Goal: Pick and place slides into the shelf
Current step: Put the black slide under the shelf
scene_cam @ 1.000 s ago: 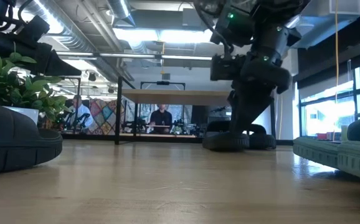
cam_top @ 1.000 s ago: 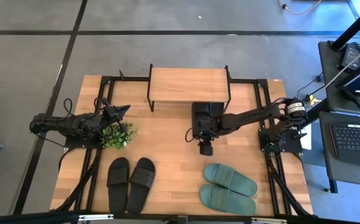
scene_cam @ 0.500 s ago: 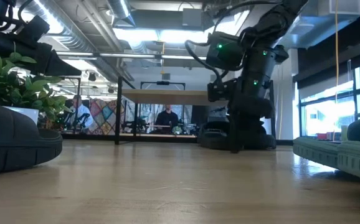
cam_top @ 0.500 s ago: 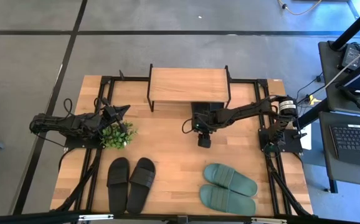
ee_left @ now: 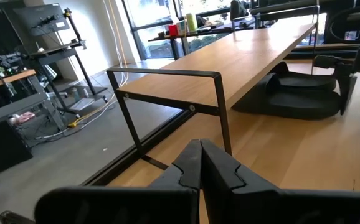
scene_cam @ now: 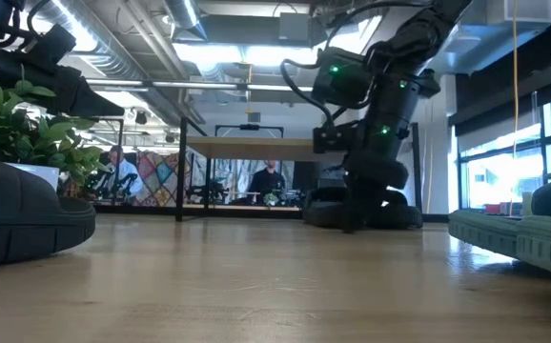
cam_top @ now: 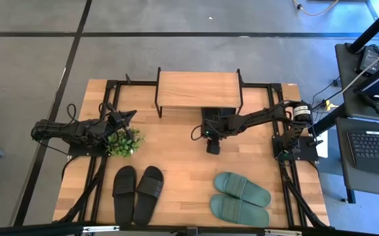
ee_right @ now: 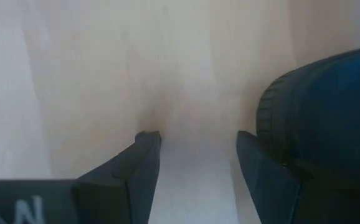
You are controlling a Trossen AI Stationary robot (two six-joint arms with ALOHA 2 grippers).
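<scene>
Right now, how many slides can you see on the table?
5 or 6: two black slides near the front left, two green slides front right, and a black slide, probably a pair, under the shelf, partly hidden.

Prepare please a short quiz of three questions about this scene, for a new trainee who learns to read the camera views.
1. True or false: the green slides already lie under the shelf.
2. Which end effector is open? A. the left end effector by the plant; B. the right end effector in front of the shelf.
3. Fill in: on the table's front left lies a pair of ______ slides.

Key
1. False: they lie on the table's front right. A black pair is partly under the shelf.
2. B: its fingers stand apart over bare wood, holding nothing; the left is shut.
3. black
</scene>
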